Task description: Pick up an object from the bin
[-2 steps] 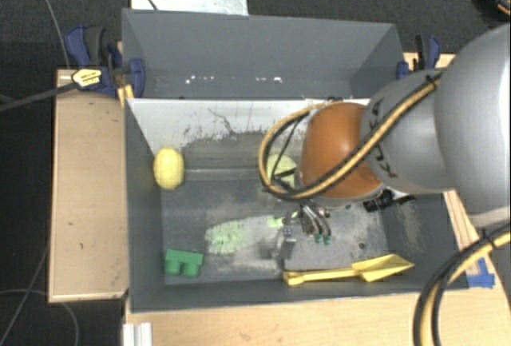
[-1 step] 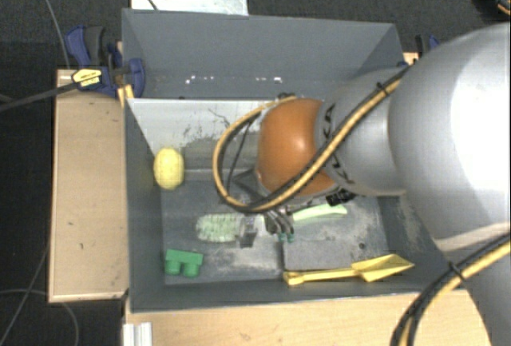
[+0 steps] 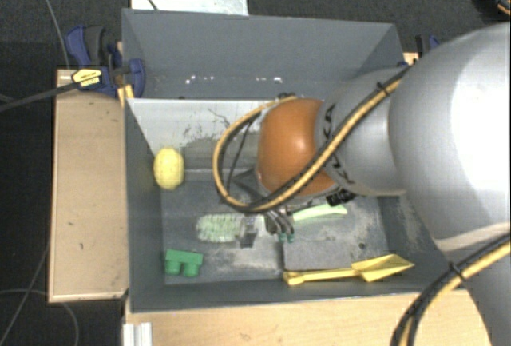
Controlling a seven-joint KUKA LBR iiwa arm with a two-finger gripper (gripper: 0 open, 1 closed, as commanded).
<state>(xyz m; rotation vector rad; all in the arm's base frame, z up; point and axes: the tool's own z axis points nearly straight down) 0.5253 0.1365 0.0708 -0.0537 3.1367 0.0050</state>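
Grey metal bin (image 3: 144, 200), the arm's (image 3: 423, 129) jaws low near its middle, apart and holding nothing. We judge this the approach: a pale green bristly brush (image 3: 214, 228) lies just left of them, and next they must straddle it and close. A light green stick (image 3: 321, 212) crowds their right; a yellow ball (image 3: 168, 169), green block (image 3: 183, 262) and yellow scoop (image 3: 351, 271) lie further off.

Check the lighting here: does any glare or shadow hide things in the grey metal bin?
Camera view: small bright glints run along the back wall of the grey metal bin; the round yellow lemon-like ball and the green plastic block are evenly lit; the gripper sits in shade beneath the orange wrist cover, and the arm hides part of a pale green stick.
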